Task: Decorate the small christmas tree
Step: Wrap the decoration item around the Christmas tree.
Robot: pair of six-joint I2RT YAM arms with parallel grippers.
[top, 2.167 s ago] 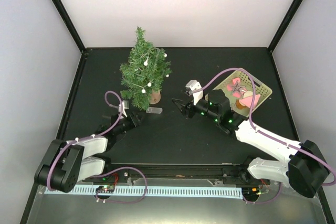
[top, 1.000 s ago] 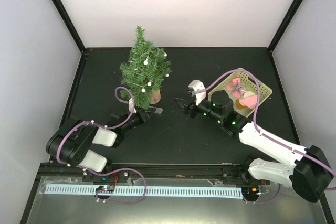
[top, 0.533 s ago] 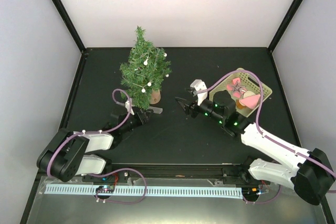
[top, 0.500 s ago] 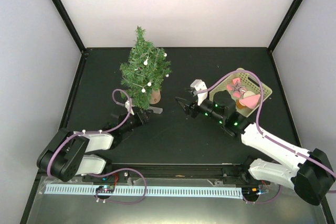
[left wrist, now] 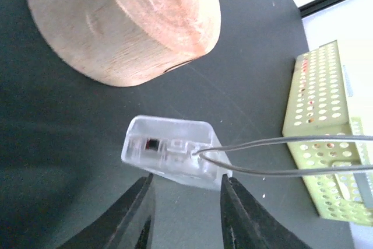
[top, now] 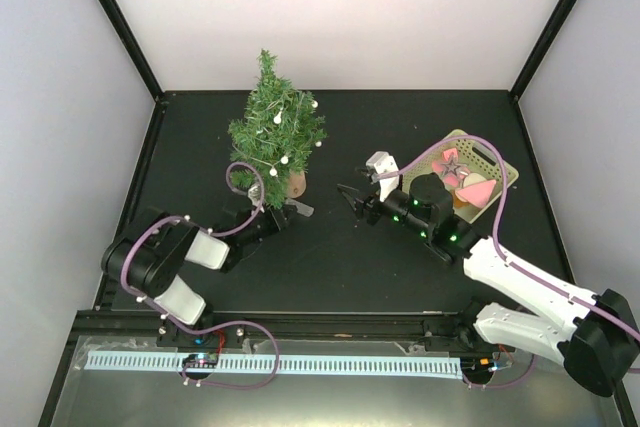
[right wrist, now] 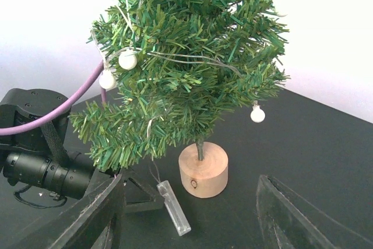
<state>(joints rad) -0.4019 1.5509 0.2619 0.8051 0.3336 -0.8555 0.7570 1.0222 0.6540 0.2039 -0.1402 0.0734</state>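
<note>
Beside the small christmas tree [top: 275,137], left pincer [left wrist: 186,193] has advanced, just short of clear box [left wrist: 169,153]; right pincer [right wrist: 187,188] wide.

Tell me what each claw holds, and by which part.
Right claw: nothing, jaws open. Left claw: nothing, its fingertips just short of the clear plastic box.

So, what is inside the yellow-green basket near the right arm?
In the perforated basket lie a pink star-shaped ornament and a pink piece. The right arm and its cable cover the near part.
</note>
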